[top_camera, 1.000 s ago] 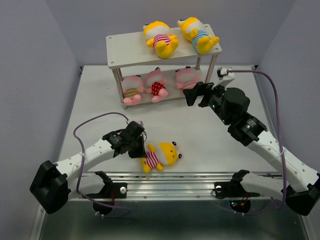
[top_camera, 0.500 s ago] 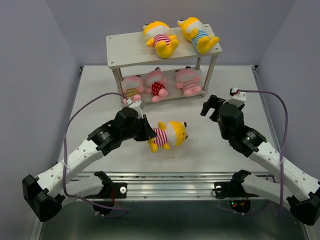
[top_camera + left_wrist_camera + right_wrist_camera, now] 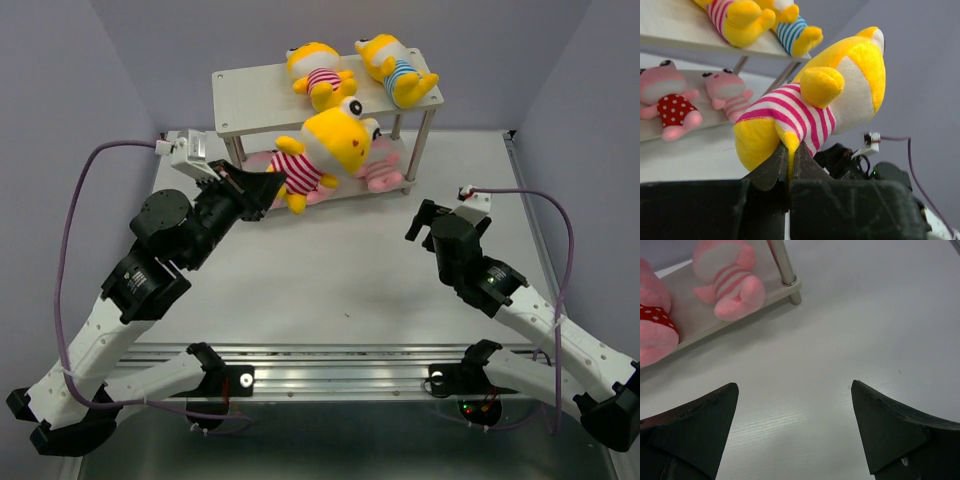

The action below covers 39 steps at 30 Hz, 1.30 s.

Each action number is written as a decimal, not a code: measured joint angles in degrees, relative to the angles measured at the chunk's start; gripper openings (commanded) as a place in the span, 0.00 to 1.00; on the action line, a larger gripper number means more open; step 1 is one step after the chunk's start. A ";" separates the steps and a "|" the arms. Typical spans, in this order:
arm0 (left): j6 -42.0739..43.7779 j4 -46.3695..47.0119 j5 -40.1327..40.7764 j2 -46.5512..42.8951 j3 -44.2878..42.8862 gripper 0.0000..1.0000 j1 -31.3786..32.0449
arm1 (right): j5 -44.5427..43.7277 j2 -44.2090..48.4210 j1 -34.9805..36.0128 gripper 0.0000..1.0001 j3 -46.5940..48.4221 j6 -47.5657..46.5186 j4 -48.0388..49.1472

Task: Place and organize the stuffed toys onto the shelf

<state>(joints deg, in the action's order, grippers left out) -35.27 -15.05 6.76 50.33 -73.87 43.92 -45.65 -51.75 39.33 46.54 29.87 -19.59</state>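
Observation:
My left gripper (image 3: 268, 186) is shut on a yellow stuffed toy (image 3: 325, 148) with a pink-striped body, held in the air in front of the shelf (image 3: 250, 100). In the left wrist view the jaws pinch its leg (image 3: 788, 150). Two yellow toys lie on the top board, one pink-striped (image 3: 317, 75) and one blue-striped (image 3: 395, 66). Pink toys lie on the lower board, partly hidden behind the held toy; the right wrist view shows a striped one (image 3: 729, 275) and a polka-dot one (image 3: 655, 325). My right gripper (image 3: 428, 222) is open and empty over the table, right of the shelf.
The shelf's right front leg (image 3: 785, 267) stands just ahead of my right gripper. The left third of the top board (image 3: 245, 95) is bare. Purple cables (image 3: 85, 200) loop beside both arms.
My left gripper has lifted the yellow pink-striped toy from the table near the front up and back to the shelf front. My right gripper has drawn back from the shelf.

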 measured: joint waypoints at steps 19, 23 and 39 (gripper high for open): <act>-15.43 -4.63 37.33 12.09 -17.84 0.00 -8.81 | -0.07 0.33 0.00 1.00 -0.66 1.09 -0.15; -17.20 -5.03 33.09 13.97 -19.26 0.00 -17.03 | -0.04 0.33 0.00 1.00 -0.66 1.27 -0.15; -20.15 -6.10 14.34 29.07 -25.05 0.00 -29.31 | -0.61 0.24 0.00 1.00 -2.38 1.01 -0.35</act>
<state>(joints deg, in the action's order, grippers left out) -55.42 -21.15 21.10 79.40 -98.91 14.61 -46.26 -51.51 39.33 44.16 30.87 -19.94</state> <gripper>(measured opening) 0.080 0.998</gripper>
